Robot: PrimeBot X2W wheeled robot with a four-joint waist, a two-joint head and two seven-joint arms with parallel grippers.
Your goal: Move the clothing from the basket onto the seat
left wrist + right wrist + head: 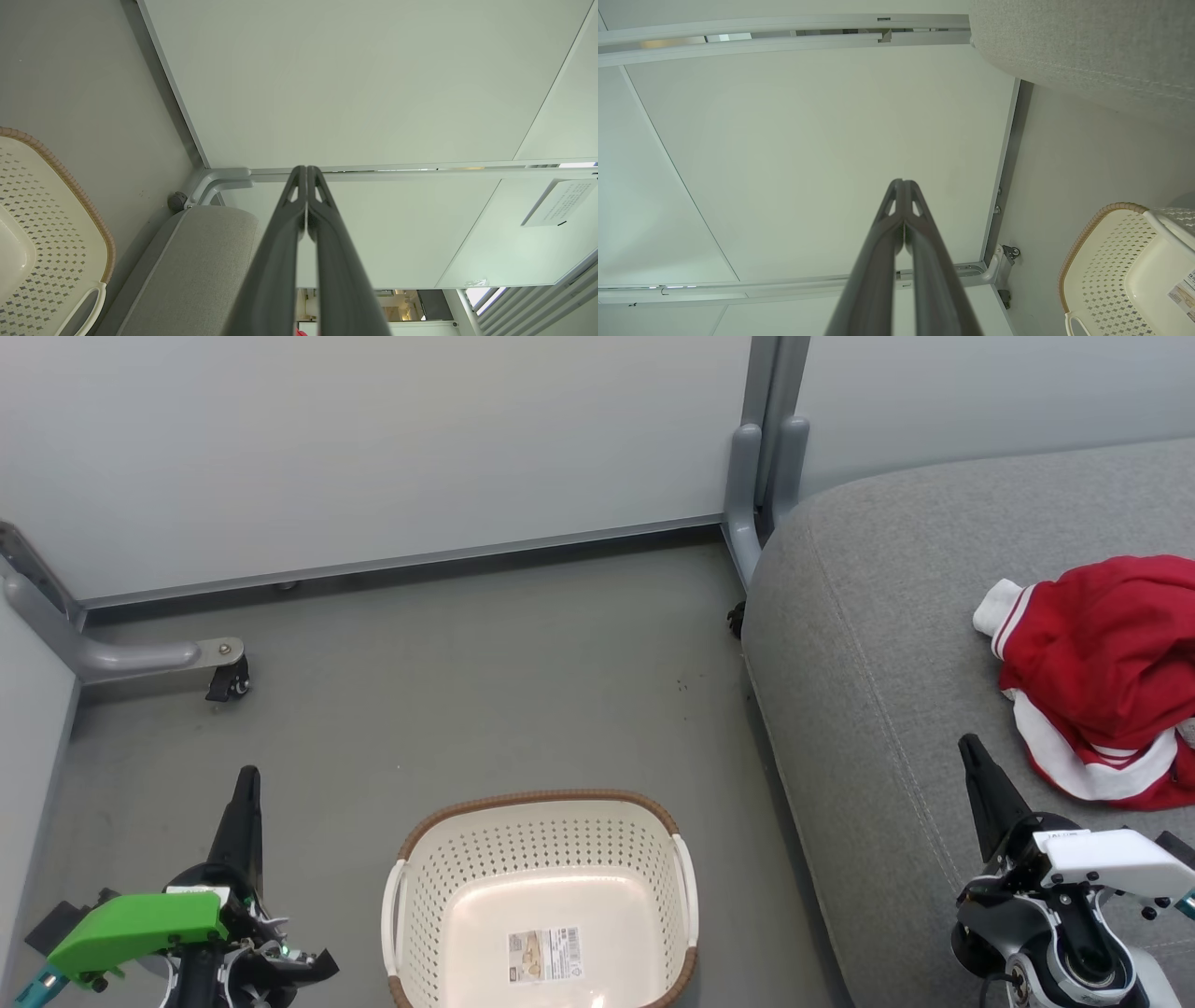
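The red clothing (1111,663), trimmed with white bands, lies crumpled on the grey seat (878,644) at the right. On the floor at the bottom centre stands the cream basket (541,840) with a brown rim, holding nothing but a label on its bottom. My left gripper (247,775) is shut and holds nothing, to the left of the basket. My right gripper (968,742) is shut and holds nothing, above the seat, left of the clothing. The left wrist view shows shut fingers (306,169), the basket (51,233) and the seat (201,261). The right wrist view shows shut fingers (902,182), the basket (1106,261) and the seat (1087,42).
Pale partition walls (373,448) stand behind the grey floor (467,681). A grey post foot (756,476) sits by the seat's far corner. Another partition foot with a castor (224,677) stands at the left.
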